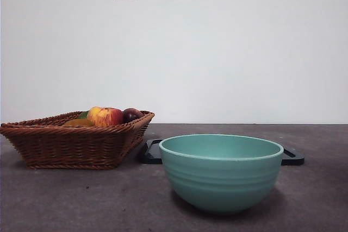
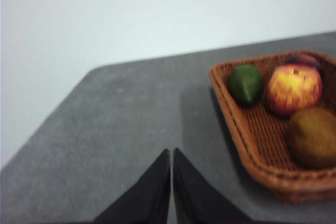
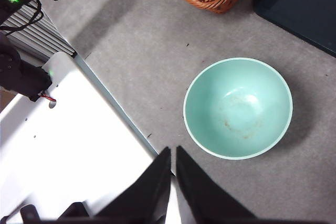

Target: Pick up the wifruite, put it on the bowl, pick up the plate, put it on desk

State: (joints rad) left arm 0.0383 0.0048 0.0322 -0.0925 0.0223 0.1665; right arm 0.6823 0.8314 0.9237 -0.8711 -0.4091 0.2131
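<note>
Seeing both the left gripper (image 2: 171,153) and right gripper (image 3: 172,150) pressed together, wifruite (image 2: 313,137) lower right in basket (image 2: 252,145): I judge it light, firm, slightly slippery, so pinch its middle.

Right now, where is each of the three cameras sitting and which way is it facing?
Front view: low at table height, looking level across the desk at the bowl and wicker basket; an arm's black tip at the top edge.
Left wrist view: above the desk, angled at the basket's wifruite and apple; left gripper shut.
Right wrist view: looking straight down on the bowl; right gripper shut.
All three share the basket.
</note>
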